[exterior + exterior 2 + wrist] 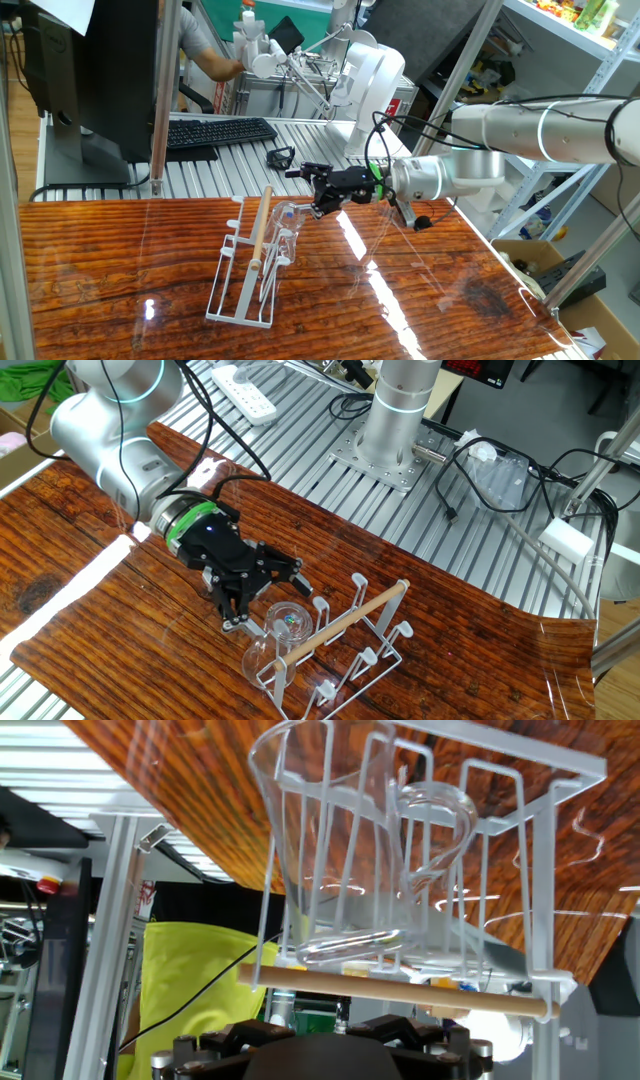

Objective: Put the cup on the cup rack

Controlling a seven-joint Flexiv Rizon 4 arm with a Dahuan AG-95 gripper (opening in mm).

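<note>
The cup [285,232] is a clear glass mug that sits tilted over a peg of the white wire cup rack [238,300], beside its wooden rod [261,228]. In the other fixed view the cup [284,624] points its base toward my gripper [268,603]. The gripper is open, with its black fingers [234,622] spread to either side of the base and not clamping it. From the hand view the cup [335,860] hangs inside the rack wires [530,870] just ahead of the rod [400,992]. My gripper [309,192] is level with the rack's top.
A keyboard [215,131] and a monitor [95,70] stand on the ribbed metal bench behind the wooden table [120,260]. A second white robot base [370,80] is at the back, and aluminium posts [162,95] frame the table.
</note>
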